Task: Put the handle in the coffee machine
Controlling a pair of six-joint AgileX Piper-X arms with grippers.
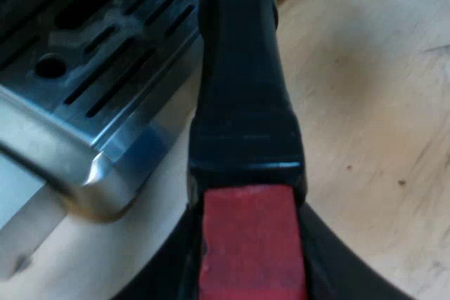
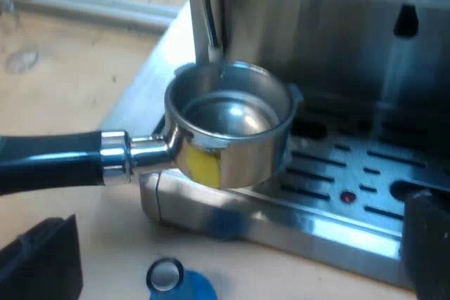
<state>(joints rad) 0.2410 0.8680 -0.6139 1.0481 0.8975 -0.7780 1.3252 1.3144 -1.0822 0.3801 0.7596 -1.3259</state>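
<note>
Holder (image 2: 228,138), judged stiff and basket-heavy, is clamped at its handle's red end (image 1: 252,230) by the left gripper (image 1: 253,265); the right gripper (image 2: 232,254) is spread apart.

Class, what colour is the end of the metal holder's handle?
Red. The handle end shows best in the left wrist view.

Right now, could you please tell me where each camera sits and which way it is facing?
Left wrist view: on the left arm, looking along the metal holder's dark handle toward the drip tray; the left gripper closes on the red end.
Right wrist view: on the right arm, looking down at the holder's empty basket over the tray's corner at the espresso machine's front; the right gripper stands open.
Shared: the holder and the drip tray.
</note>
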